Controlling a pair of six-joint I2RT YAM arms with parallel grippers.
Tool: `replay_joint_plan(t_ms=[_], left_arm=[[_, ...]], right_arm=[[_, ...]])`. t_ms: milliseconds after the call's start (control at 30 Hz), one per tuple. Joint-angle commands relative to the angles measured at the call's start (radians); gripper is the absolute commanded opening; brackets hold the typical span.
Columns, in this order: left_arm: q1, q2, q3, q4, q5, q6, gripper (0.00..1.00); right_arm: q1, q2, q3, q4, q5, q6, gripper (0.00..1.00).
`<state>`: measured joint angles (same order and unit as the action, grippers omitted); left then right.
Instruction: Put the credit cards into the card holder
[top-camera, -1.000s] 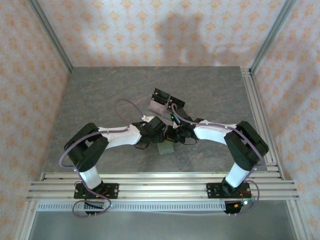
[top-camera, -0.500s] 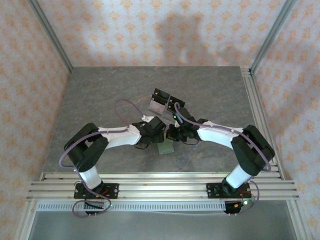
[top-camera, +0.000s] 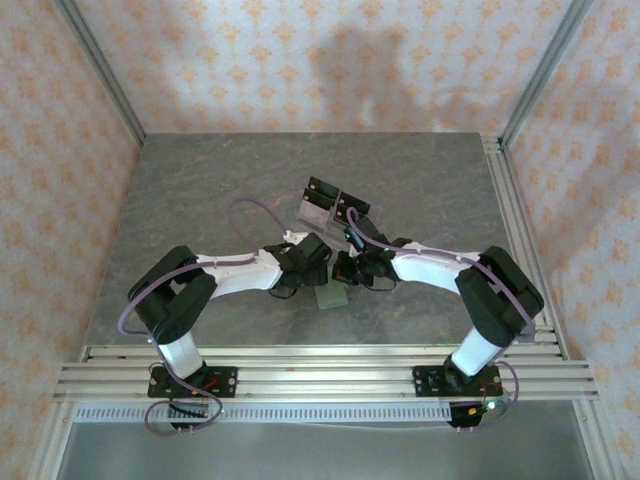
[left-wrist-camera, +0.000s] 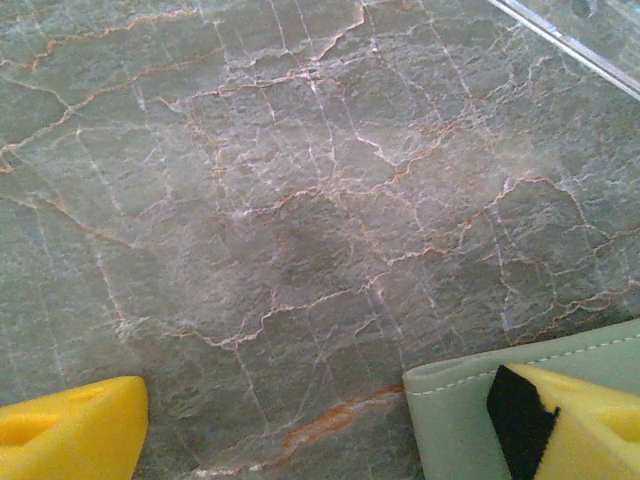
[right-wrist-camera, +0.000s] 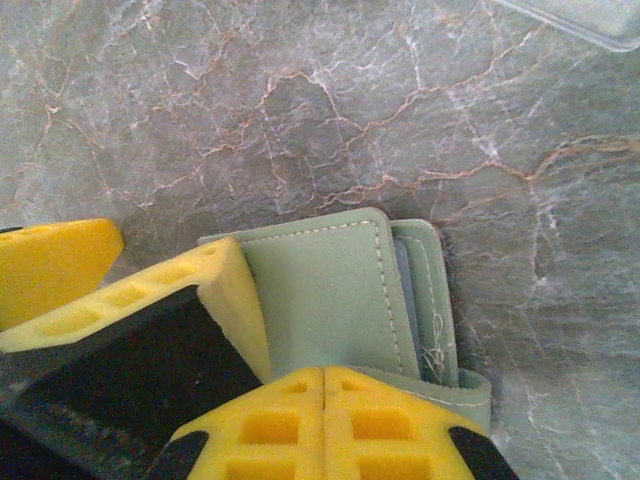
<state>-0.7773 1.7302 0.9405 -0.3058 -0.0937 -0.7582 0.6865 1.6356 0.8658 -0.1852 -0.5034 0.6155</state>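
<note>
The card holder (top-camera: 330, 297), a sage-green wallet, lies flat on the marble table between the two arms. In the left wrist view its corner (left-wrist-camera: 455, 420) sits under one yellow finger (left-wrist-camera: 585, 425). My left gripper (left-wrist-camera: 320, 425) is open, its other finger (left-wrist-camera: 65, 430) over bare table. My right gripper (right-wrist-camera: 325, 425) is shut, fingertips pressed together over the near edge of the card holder (right-wrist-camera: 330, 290), where the tab (right-wrist-camera: 470, 388) curls out beside them. A left finger (right-wrist-camera: 215, 285) rests on the wallet's left side. The credit cards are in the clear stand behind the grippers.
A clear stand with black cards (top-camera: 325, 205) stands just behind the grippers; its edge shows at the top right of both wrist views (left-wrist-camera: 590, 35) (right-wrist-camera: 585, 20). Aluminium rails (top-camera: 320, 365) run along the near edge and the right side. Patterned walls enclose the table.
The right arm swung its elbow outward, then came back a little, with its gripper staying at the wallet. The left arm and the wallet have not moved.
</note>
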Motion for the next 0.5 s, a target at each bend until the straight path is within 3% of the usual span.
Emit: replay_joint_plan(t_ms=[0, 467], left_arm=[[-0.020, 0.026, -0.031, 0.003, 0.093, -0.009, 0.90], [-0.020, 0.026, -0.032, 0.003, 0.093, -0.007, 0.90]], right_arm=[[-0.004, 0.022, 0.008, 0.010, -0.004, -0.014, 0.00], [0.011, 0.063, 0.010, 0.012, -0.017, -0.016, 0.00]])
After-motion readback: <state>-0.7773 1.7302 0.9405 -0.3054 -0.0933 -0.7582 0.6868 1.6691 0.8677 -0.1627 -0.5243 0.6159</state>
